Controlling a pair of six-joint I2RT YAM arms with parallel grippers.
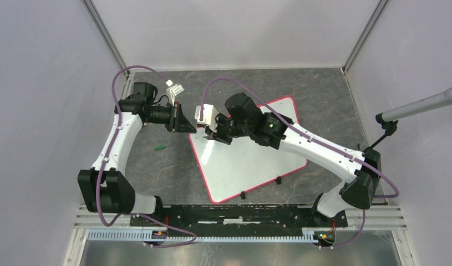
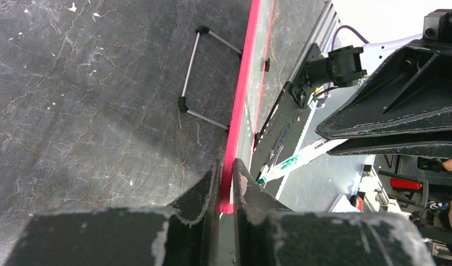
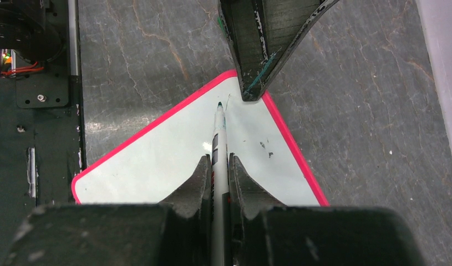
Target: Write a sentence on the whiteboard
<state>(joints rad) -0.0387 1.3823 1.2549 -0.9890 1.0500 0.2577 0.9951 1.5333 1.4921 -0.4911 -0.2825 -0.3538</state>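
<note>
The whiteboard (image 1: 257,160) lies tilted on the dark table, white with a red-pink rim. My left gripper (image 1: 191,128) is shut on its far left corner; in the left wrist view the jaws (image 2: 227,176) pinch the red rim (image 2: 243,83). My right gripper (image 1: 212,134) is shut on a white marker (image 3: 218,138) with a green tip. The tip sits at the board's face (image 3: 157,160) just inside that corner, next to the left gripper (image 3: 251,94). No sentence shows; the face is blank apart from a few dark specks (image 3: 265,147).
A small green cap (image 1: 160,147) lies on the table left of the board. The board's wire stand (image 2: 204,72) shows underneath it. A black rail (image 1: 240,213) runs along the near edge between the arm bases. A grey pole (image 1: 423,105) reaches in from the right.
</note>
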